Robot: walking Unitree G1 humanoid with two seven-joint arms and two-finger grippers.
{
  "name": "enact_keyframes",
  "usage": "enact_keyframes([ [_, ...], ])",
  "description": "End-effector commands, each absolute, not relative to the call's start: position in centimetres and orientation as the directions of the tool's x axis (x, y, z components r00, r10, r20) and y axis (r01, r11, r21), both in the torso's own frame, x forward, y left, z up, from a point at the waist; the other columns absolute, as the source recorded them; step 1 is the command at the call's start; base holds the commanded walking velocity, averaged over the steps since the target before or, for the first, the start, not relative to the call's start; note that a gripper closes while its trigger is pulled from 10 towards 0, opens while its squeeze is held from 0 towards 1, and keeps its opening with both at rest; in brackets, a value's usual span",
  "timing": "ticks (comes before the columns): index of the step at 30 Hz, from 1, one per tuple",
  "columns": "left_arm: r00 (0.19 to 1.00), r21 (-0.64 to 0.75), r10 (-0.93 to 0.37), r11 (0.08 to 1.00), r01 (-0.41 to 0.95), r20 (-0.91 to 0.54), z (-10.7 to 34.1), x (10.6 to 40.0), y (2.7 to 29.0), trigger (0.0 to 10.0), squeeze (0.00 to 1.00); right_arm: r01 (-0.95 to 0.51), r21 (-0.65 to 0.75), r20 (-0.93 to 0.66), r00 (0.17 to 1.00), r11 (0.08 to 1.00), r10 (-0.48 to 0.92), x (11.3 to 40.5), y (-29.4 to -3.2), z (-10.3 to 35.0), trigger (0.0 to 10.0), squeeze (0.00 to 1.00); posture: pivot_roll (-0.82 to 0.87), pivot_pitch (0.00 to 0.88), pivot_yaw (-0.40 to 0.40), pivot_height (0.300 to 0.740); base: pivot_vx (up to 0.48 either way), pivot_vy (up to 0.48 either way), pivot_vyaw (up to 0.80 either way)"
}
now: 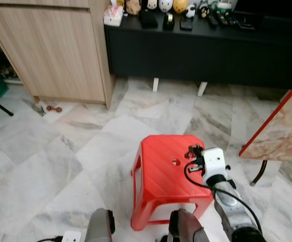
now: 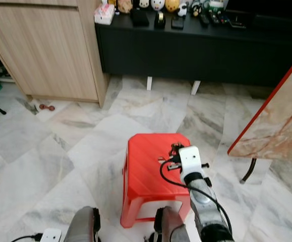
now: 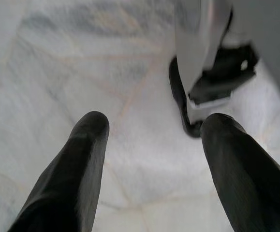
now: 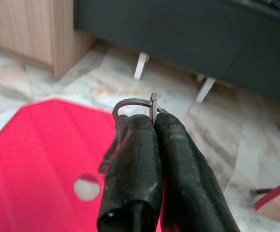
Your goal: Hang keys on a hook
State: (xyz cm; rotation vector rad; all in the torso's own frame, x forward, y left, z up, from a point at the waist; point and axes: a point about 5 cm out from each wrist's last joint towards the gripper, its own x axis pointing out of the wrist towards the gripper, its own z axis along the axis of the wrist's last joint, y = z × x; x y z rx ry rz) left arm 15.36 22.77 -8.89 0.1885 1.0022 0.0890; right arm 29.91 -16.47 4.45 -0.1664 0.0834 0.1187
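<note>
Hanging low by the robot's side, the left gripper (image 3: 149, 140) points at the marble floor (image 1: 45, 151) with its two black fingers spread wide and nothing between them. A bit farther out, the right gripper (image 4: 152, 128) is pressed tight on the keys (image 4: 132, 104), and a thin metal ring pokes out just past the fingertips. It holds them just above the far right corner of the red stool (image 1: 163, 171), close to the small round hole in the seat. To the right of the stool stands a marble-patterned table with a red edge (image 1: 282, 126). Farther back stands a wooden cabinet (image 1: 55, 50) on the left, and next to it a long black sideboard (image 1: 201, 48) with little toys and gadgets on top. I cannot find a hook anywhere here, so the robot probably has to walk and look for one. That is where things could go wrong. The grip is only on a thin bit of ring right at the fingertips, so a bump or shake while walking could make the keys slip out and drop. The ring also looks small, so sliding it over a hook may miss if the arm is a little off.
</note>
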Motion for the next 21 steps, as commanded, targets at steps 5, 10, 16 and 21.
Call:
enact_keyframes([
  [5,0.589,0.163,0.104,0.985,0.048,-0.802,-8.4,17.13,21.25,10.0,0.0,-0.081,-0.136,-0.051,0.996,0.987,0.075,29.64,-16.65,4.94,10.0,0.0,0.08,0.056,-0.099,0.612,0.0,0.0,0.0],
  [10,0.589,0.158,0.101,0.986,0.045,-0.802,-8.4,17.1,21.3,10.0,0.0,-0.06,-0.116,-0.051,0.997,0.991,0.054,29.63,-16.53,4.86,10.0,0.0,0.08,0.055,-0.094,0.612,0.0,0.0,0.0],
  [16,0.6,0.151,0.101,0.988,0.033,-0.793,-8.27,17.27,21.4,10.0,0.0,-0.055,-0.111,-0.045,0.998,0.992,0.05,29.68,-16.28,5.06,10.0,0.0,0.09,0.058,-0.094,0.612,0.0,0.0,0.0],
  [21,0.603,0.151,0.105,0.988,0.027,-0.791,-8.22,17.33,21.51,10.0,0.0,-0.048,-0.104,-0.044,0.998,0.993,0.044,29.73,-16.18,5.19,10.0,0.0,0.09,0.062,-0.093,0.612,0.0,0.0,0.0],
])
